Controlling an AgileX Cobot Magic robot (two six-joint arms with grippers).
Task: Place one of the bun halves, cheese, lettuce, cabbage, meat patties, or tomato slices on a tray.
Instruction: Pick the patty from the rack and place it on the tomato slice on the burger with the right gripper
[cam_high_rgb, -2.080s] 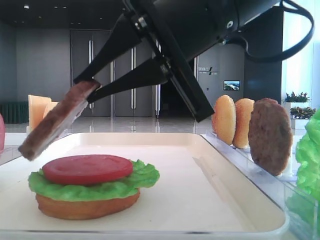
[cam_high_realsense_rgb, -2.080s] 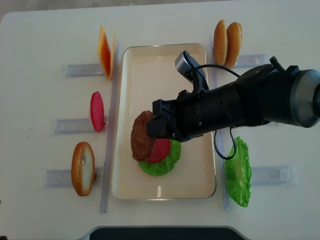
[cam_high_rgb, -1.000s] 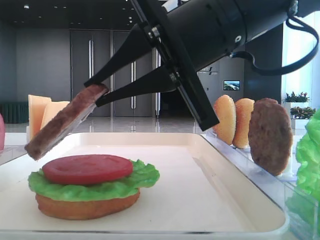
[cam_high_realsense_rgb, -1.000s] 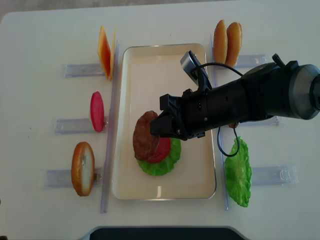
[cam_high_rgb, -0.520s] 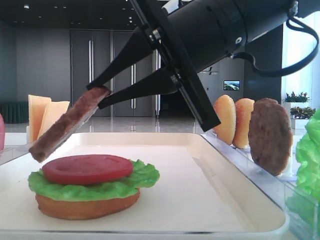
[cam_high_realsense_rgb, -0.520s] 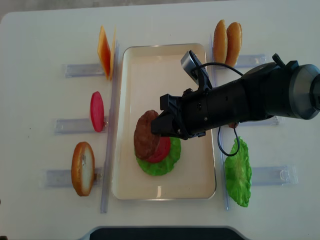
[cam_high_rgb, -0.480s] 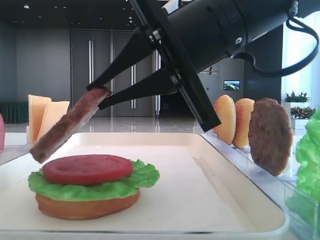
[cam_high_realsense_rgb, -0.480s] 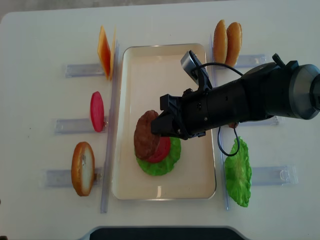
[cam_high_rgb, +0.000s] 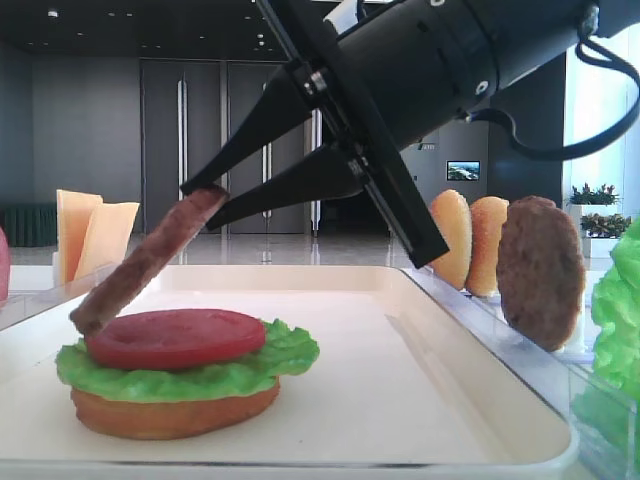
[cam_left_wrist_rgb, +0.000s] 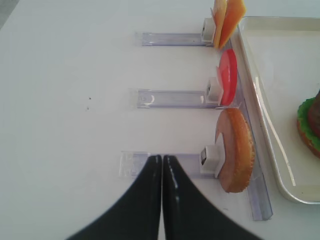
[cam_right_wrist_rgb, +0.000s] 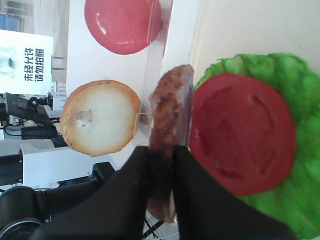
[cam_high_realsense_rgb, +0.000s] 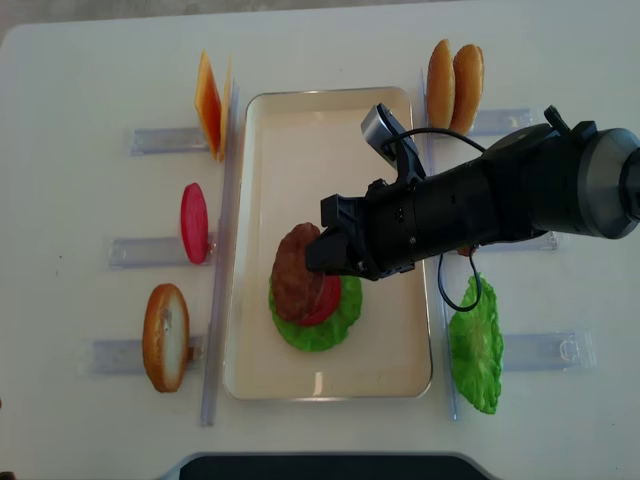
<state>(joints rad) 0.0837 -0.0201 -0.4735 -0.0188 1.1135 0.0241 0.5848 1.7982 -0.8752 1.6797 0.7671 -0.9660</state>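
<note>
The right gripper (cam_high_rgb: 205, 205) pinches the meat patty (cam_high_rgb: 148, 258) by its top edge, tilted above the tomato slice (cam_high_rgb: 175, 337) at lower left. It looks stiff and light; an edge grip suits it.

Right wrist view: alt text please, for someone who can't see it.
The right gripper pinches a brown meat patty edge-on beside a tomato slice lying on lettuce. To the left stand a cut bun half and a second tomato slice.

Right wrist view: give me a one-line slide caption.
Right gripper holds a meat patty edge-on beside the tomato slice on lettuce.
</note>
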